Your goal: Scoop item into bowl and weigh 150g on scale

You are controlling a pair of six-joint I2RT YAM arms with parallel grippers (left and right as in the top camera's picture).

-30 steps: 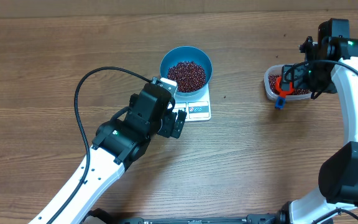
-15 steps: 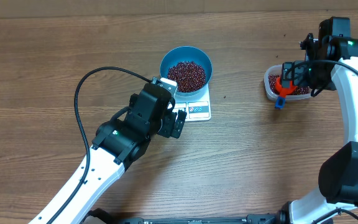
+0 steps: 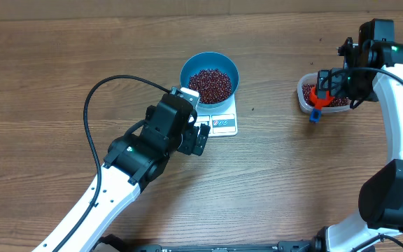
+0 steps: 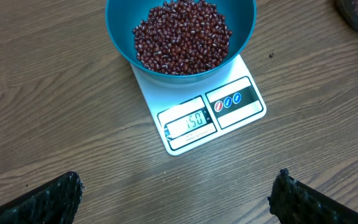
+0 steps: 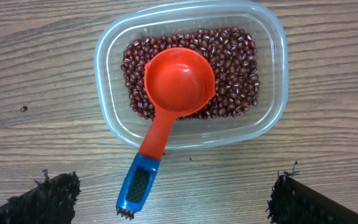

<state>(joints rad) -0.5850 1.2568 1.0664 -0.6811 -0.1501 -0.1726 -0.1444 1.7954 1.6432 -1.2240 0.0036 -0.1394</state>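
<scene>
Bowl (image 4: 120,25) of beans (image 4: 182,34) on scale (image 4: 211,117) — display end toward left arm (image 3: 145,148), both jaws wide, empty.

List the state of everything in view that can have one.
scale, switched on, display reads 150
bowl, sitting on the scale, holding beans
beans, heaped in the bowl
tub, no lid, bottom covered with more beans
scoop, empty, cup resting in the tub, handle out over the rim, not held
left fingers, open, holding nothing
right fingers, open, holding nothing
</scene>
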